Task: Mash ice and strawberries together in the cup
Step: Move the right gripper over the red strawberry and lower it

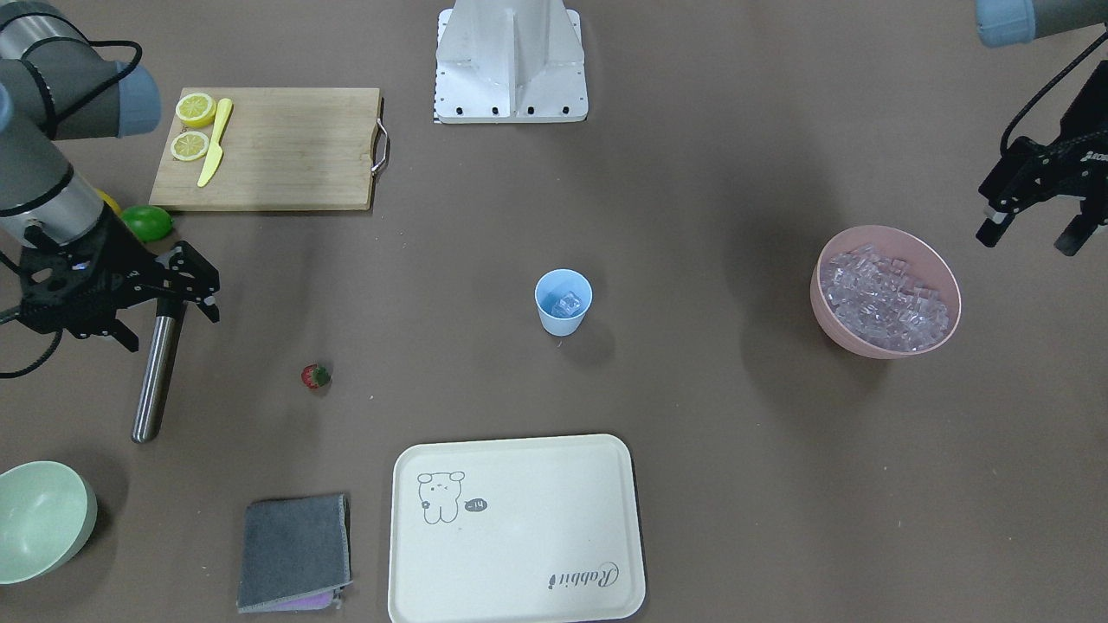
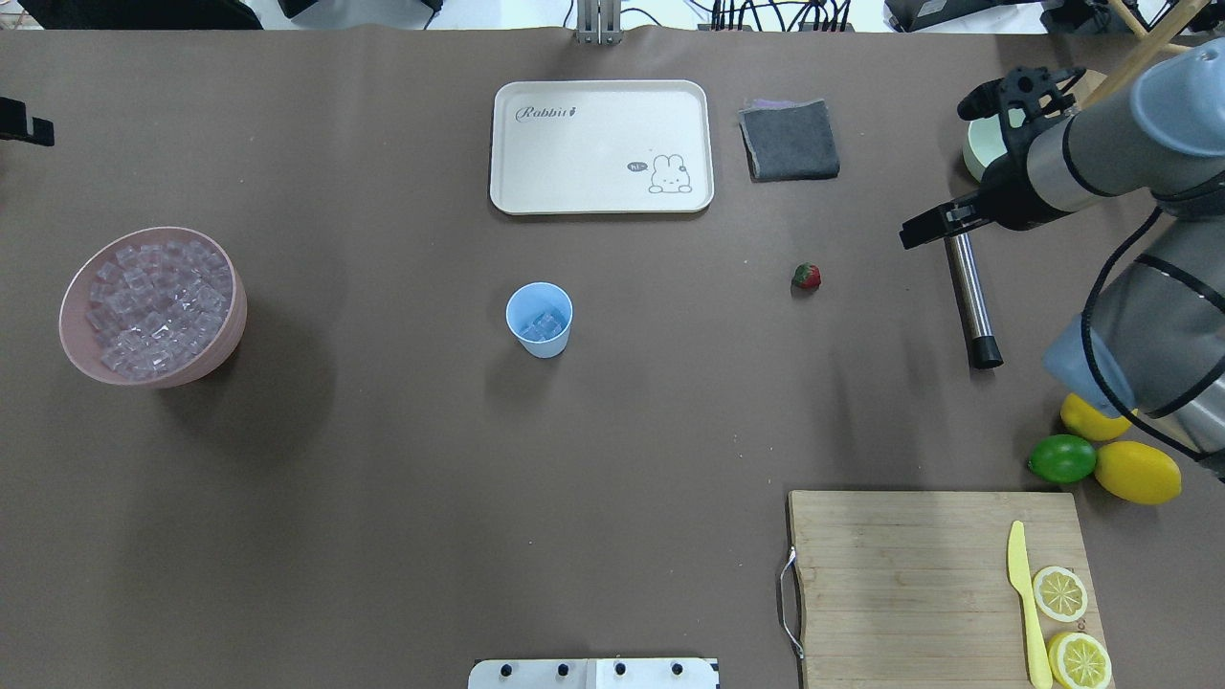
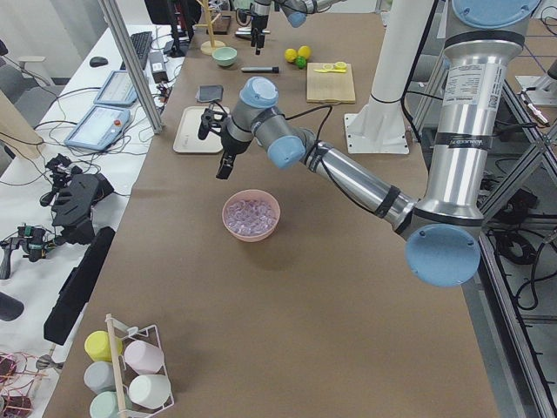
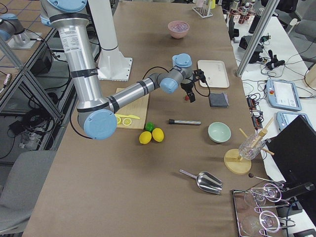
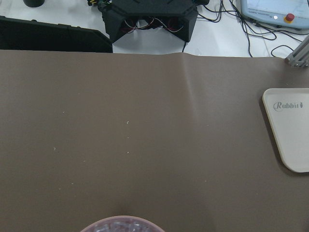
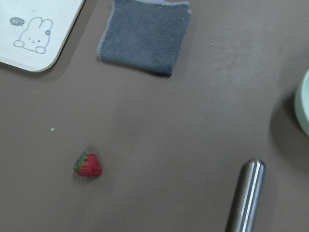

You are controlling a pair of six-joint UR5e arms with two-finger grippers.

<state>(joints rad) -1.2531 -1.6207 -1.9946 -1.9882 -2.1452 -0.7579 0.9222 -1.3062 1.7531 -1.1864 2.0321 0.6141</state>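
The light-blue cup (image 1: 563,301) stands upright mid-table with a few ice cubes (image 2: 542,326) in it. More ice (image 1: 885,298) fills a pink bowl (image 1: 831,324). The strawberry (image 1: 315,375) lies alone on the table; it also shows in the right wrist view (image 6: 88,165). My left gripper (image 1: 1028,242) is open and empty, raised just beyond the pink bowl. My right gripper (image 1: 173,331) is open and empty, above a steel muddler (image 1: 157,368) that lies on the table, to the strawberry's side.
A cream tray (image 2: 601,145) and a grey cloth (image 2: 790,140) lie at the far edge. A pale-green bowl (image 1: 39,519) is near the muddler. A cutting board (image 2: 938,584) holds lemon halves and a yellow knife. Lemons and a lime (image 2: 1062,458) sit beside it.
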